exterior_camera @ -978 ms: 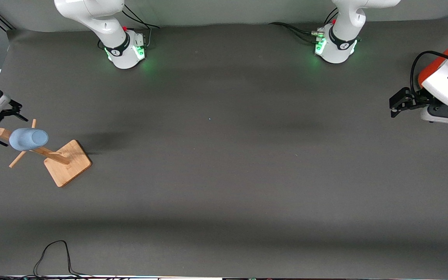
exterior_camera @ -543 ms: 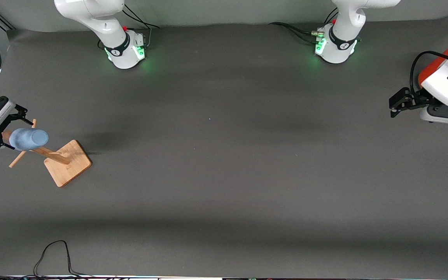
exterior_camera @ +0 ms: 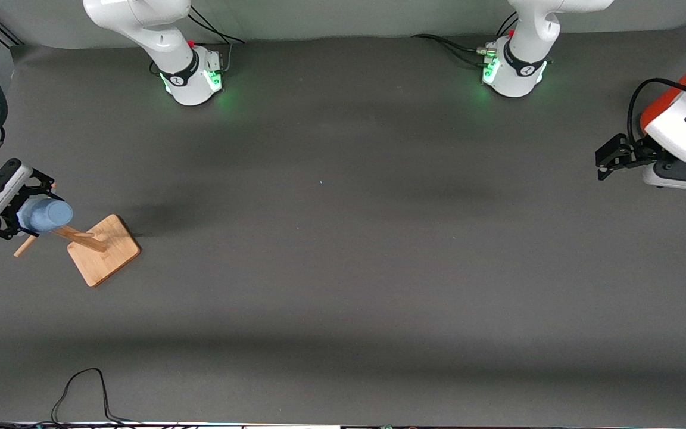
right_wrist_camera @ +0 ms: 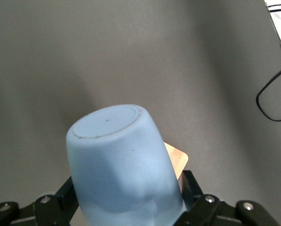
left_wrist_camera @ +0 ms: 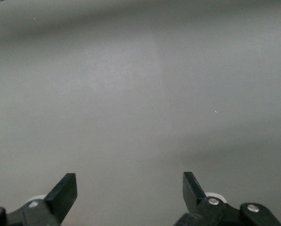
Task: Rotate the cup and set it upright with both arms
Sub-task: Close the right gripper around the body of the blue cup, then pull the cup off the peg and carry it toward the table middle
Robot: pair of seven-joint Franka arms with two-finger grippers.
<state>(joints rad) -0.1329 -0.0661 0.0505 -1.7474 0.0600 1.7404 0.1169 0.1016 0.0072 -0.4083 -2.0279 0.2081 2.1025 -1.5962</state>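
The pale-blue cup [exterior_camera: 49, 215] sits mouth-down on a peg of a wooden stand [exterior_camera: 103, 250] at the right arm's end of the table. My right gripper [exterior_camera: 34, 208] is open and straddles the cup, one finger on each side of its wall near the mouth. In the right wrist view the cup [right_wrist_camera: 121, 165] fills the space between the fingers [right_wrist_camera: 67, 193], its flat bottom pointing away from the right gripper [right_wrist_camera: 128, 190]. My left gripper [exterior_camera: 604, 162] waits open and empty over the left arm's end of the table; it also shows in the left wrist view [left_wrist_camera: 129, 188].
The stand's square wooden base [right_wrist_camera: 177, 159] shows past the cup. An orange-red casing [exterior_camera: 657, 108] is part of the left arm's wrist. A black cable [exterior_camera: 81, 390] loops near the table's front edge.
My right gripper has moved in over the stand's end, from beside the cup to straddling it. The cup, the stand and the left arm have not moved.
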